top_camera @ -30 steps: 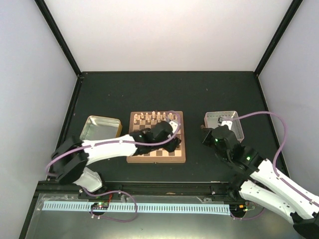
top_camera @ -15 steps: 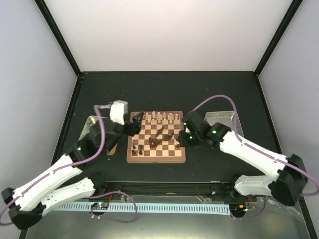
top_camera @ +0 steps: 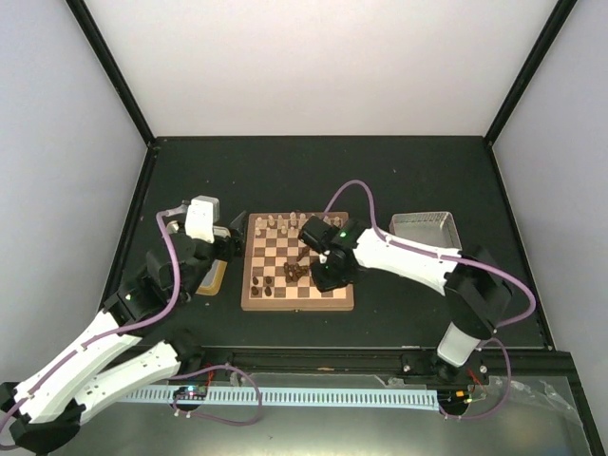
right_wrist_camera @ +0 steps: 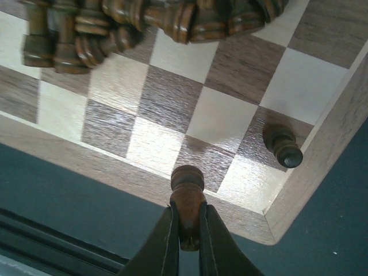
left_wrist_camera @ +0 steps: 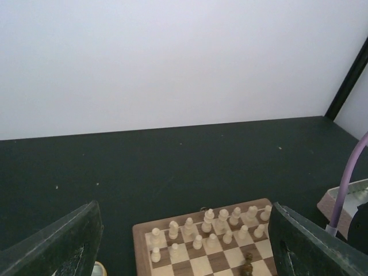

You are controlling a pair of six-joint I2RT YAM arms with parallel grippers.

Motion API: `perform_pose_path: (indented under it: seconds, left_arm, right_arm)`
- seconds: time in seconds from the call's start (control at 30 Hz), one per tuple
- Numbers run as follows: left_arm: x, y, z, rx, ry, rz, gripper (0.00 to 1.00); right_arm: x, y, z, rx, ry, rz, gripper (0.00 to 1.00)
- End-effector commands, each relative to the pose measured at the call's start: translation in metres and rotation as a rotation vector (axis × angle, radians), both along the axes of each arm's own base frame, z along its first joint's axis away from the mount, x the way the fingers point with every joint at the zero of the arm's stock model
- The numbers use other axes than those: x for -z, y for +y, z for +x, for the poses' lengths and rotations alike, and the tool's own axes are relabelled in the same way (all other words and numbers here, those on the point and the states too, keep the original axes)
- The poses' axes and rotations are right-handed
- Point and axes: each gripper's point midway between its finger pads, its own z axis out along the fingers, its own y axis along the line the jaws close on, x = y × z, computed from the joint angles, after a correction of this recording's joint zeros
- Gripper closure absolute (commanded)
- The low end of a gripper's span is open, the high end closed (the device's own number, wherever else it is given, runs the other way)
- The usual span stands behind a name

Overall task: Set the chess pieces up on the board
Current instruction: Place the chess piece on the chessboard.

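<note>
Setting: black tabletop [top_camera: 399, 180] boxed in by plain white walls, with both your arms reaching in from the near edge.
Board: one square wooden chessboard with light and dark brown checks and a tan border [top_camera: 294, 304], mid-table.
Pale set: small turned cream chessmen [left_wrist_camera: 209, 230], standing in two rows along the board's far edge. You can count at least fourteen from the left wrist; the exact total is unclear.
Dark heap: dark brown turned chessmen [right_wrist_camera: 167, 20], lying tumbled together on the middle squares. Their number cannot be told.
Dark pawn: one small dark brown pawn [right_wrist_camera: 282, 146], apparently upright on a square by the near corner.
Dark strays: four more dark pieces [top_camera: 264, 287], apart on the near-left squares.
Right gripper [right_wrist_camera: 188, 214]: clamped on one round-headed dark brown piece [right_wrist_camera: 187, 187], over the board's near edge, close to that pawn.
Left gripper [top_camera: 234, 237]: fingers spread wide with nothing between them, just off the board's left edge.
Side items: one gold-rimmed tray [top_camera: 214, 280], mostly hidden under your left arm; one pale grey box [top_camera: 423, 218] to the right of the board.
Progress: roughly half done, by my judgement. The pale side looks finished or nearly so; the two near rows for the dark set are mostly bare and are yours to fill.
</note>
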Motion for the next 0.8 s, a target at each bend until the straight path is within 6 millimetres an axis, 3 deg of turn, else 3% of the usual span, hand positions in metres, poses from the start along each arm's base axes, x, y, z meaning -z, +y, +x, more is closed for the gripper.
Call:
perform_pose_path:
  seconds: [0.0,0.3,0.5,0.77]
  left_arm:
    - [0.000,0.017,-0.001,-0.061,-0.012,0.034,0.19]
    - [0.001,0.021,-0.003,-0.066,-0.012,0.015,0.19]
    - [0.005,0.018,-0.002,-0.058,0.001,0.020,0.19]
    - [0.007,0.019,0.000,-0.064,0.009,0.018,0.19]
  right_arm:
    - [0.005,-0.008,-0.003,-0.022,0.023,-0.095,0.99]
    - [0.017,-0.009,-0.003,-0.055,0.059,-0.152,0.97]
    - [0.024,-0.009,-0.007,-0.079,0.073,-0.154,0.90]
    - [0.025,0.004,-0.005,-0.087,0.072,-0.093,0.87]
